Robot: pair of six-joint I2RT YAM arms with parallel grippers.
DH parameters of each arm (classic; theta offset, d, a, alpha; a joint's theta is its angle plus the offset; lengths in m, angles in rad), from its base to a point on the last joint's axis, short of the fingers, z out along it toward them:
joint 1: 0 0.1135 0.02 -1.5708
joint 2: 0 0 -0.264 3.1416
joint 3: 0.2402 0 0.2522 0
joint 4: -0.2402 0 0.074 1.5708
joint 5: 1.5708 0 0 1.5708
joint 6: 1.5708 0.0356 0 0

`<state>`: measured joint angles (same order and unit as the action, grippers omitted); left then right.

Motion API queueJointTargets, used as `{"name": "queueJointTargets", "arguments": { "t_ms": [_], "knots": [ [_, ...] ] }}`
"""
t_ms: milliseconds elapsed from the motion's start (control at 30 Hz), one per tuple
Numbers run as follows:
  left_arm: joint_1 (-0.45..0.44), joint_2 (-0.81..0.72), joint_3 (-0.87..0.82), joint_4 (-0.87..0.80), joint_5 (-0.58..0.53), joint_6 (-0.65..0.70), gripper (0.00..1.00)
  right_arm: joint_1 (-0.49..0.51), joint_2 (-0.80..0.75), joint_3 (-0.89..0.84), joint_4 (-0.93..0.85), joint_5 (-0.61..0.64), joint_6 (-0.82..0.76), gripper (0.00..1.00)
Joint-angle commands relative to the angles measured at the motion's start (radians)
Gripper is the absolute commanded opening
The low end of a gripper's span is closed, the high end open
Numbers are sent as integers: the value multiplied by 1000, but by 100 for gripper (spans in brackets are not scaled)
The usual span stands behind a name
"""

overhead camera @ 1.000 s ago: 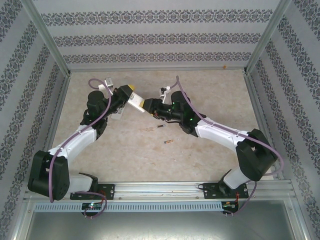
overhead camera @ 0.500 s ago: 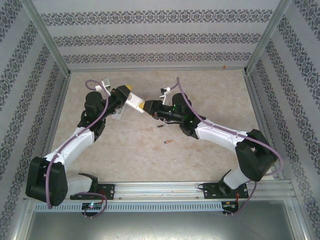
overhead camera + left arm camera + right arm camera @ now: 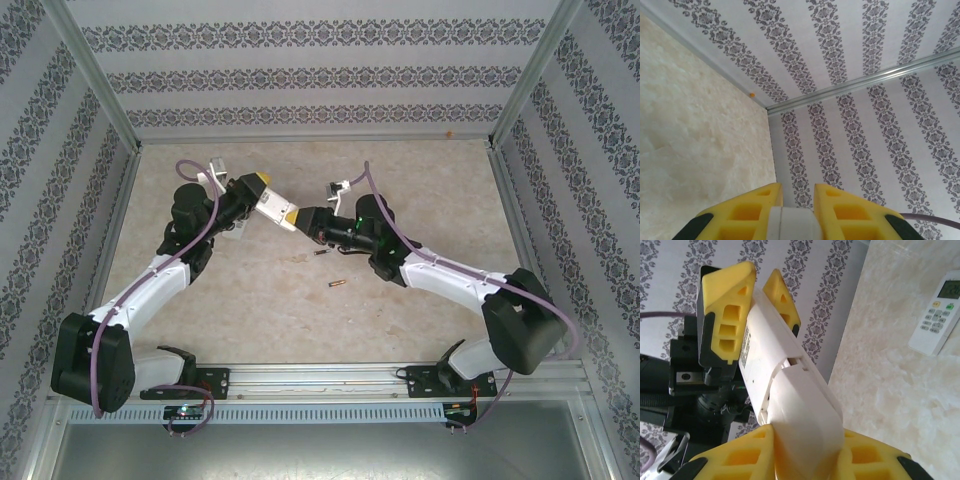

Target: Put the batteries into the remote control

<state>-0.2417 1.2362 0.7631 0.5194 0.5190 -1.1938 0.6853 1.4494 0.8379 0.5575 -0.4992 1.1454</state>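
Observation:
The white remote control [image 3: 273, 206] hangs in the air between both arms. My left gripper [image 3: 258, 188] is shut on its far end, and the remote's end [image 3: 792, 224] sits between the yellow fingers [image 3: 850, 210]. My right gripper [image 3: 807, 432] is shut on the near end, pinching the white battery cover [image 3: 805, 405], which sits slightly ajar on the remote's back [image 3: 762, 355]. The left gripper's fingers [image 3: 725, 315] clamp the other end. Two batteries [image 3: 321, 254] [image 3: 338, 284], small, dark and copper-tipped, lie on the table below the right wrist.
A second white remote [image 3: 937, 320] with a display and buttons lies face up on the beige marble-look table [image 3: 430, 180]. Patterned walls with metal posts [image 3: 95, 75] close in the back and sides. The arm bases stand on the rail [image 3: 320, 378] at the near edge.
The right gripper has closed tighter on the cover end. The right forearm and elbow swung to the right. The left arm and the remote hardly moved; the batteries stayed put.

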Motion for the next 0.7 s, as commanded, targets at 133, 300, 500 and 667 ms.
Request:
{"name": "queueJointTargets", "arguments": {
  "t_ms": [133, 300, 500, 667],
  "knots": [
    [18, -15, 32, 71, -19, -19, 0, -61, -63, -99, -94, 16, -61, 16],
    [19, -7, 23, 67, -21, -17, 0, -91, -121, -154, -107, 14, -74, 11],
    [19, 2, 22, 68, -12, -21, 0, -158, -176, -200, -164, 70, -109, 8],
    [18, -28, 7, -8, -13, 41, 0, -346, -51, -163, -315, 95, -270, 9]
  ]
}}
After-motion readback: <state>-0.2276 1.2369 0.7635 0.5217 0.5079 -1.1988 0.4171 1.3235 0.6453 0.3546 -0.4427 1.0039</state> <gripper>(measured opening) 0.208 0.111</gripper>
